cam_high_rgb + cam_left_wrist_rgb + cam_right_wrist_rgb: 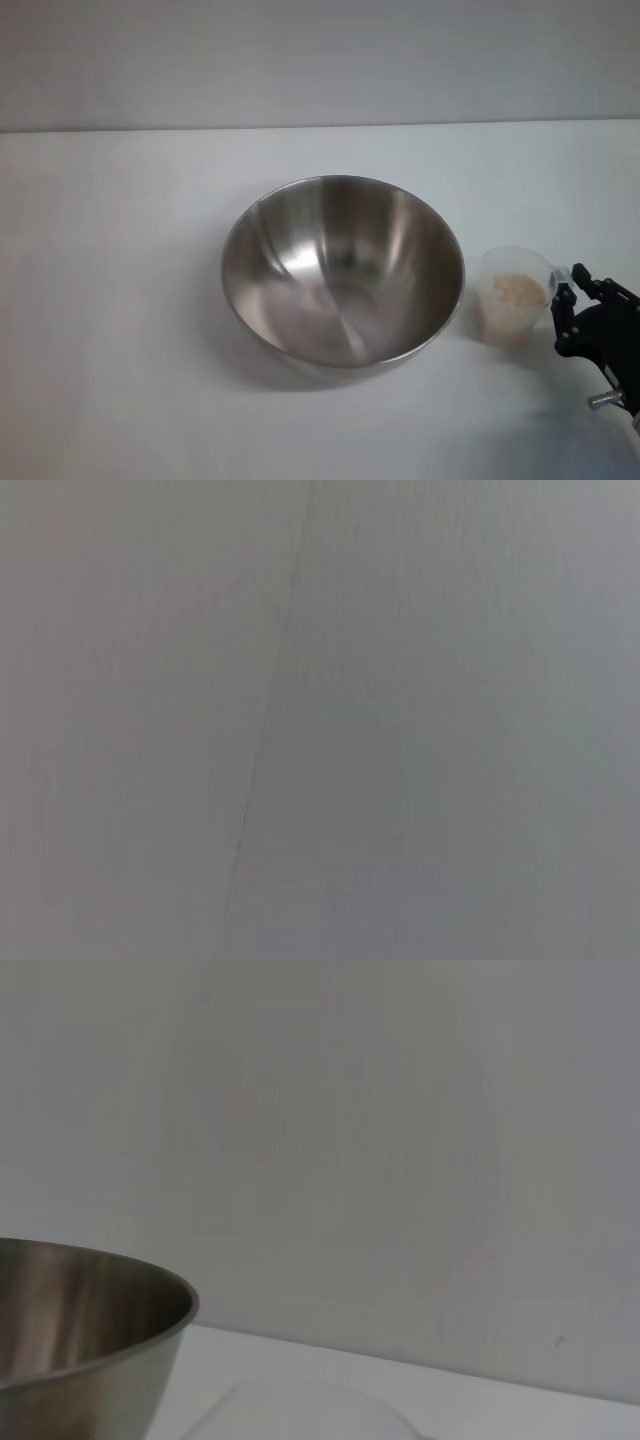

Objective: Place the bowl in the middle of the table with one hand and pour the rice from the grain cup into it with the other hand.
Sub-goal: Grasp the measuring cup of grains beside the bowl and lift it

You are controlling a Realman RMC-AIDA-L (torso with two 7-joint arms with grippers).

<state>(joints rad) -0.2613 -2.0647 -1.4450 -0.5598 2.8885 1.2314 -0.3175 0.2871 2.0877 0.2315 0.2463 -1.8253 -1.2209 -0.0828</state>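
The large steel bowl (343,270) stands upright in the middle of the white table (120,300) with nothing inside it. Just to its right stands the small clear grain cup (513,296), holding a pile of cream rice (518,291). My right gripper (568,285) is at the cup's right side, right at the small handle on its rim. In the right wrist view the bowl's outer wall (80,1340) shows close by, with the cup's faint rim (300,1415) beside it. My left gripper is out of view; its wrist view shows only a plain grey surface.
A pale wall (320,60) runs along the table's far edge. Bare tabletop lies left of the bowl and in front of it.
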